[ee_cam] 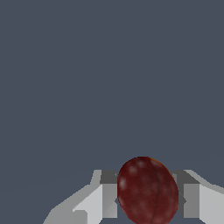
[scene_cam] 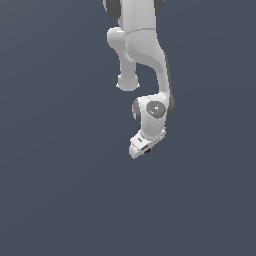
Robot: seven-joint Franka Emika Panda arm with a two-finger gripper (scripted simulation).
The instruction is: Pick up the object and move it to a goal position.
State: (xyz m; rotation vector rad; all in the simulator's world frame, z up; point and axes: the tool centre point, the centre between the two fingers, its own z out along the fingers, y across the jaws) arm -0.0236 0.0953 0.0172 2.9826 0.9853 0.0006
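Observation:
The dark red mottled ball (ee_cam: 148, 190) sits between my two grey fingers (ee_cam: 107, 194) in the wrist view, touching both pads. My gripper (ee_cam: 148, 197) is shut on it. In the exterior view the white arm hangs down from the top, and the gripper (scene_cam: 142, 148) shows at its lower end with only a tiny dark red speck of the ball (scene_cam: 147, 150) visible at the fingertips. The rest of the ball is hidden by the white hand there.
A flat dark grey-blue surface (scene_cam: 60, 190) fills the whole background in both views. The arm's white links (scene_cam: 142, 45) reach down from the top of the exterior view.

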